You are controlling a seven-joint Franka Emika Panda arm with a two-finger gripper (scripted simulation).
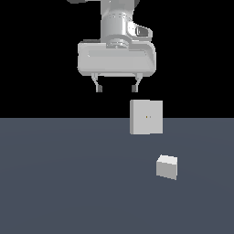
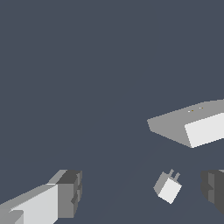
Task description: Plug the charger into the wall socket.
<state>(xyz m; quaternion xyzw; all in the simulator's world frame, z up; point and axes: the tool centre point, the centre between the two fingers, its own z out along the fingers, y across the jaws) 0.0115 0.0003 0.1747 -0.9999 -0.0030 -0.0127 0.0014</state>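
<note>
The charger [image 1: 167,166] is a small light-grey block lying on the dark floor at the exterior view's right. In the wrist view the charger [image 2: 167,187] shows two short prongs. The wall socket [image 1: 146,117] is a thin upright square plate with tiny yellowish dots at its centre, standing behind the charger. It also shows in the wrist view [image 2: 192,124]. My gripper [image 1: 116,88] hangs high above the floor, to the exterior view's left of both things, open and empty. Its fingers [image 2: 68,192] frame the wrist view.
The dark grey floor [image 1: 68,183] spreads flat around the two things. Nothing else stands on it.
</note>
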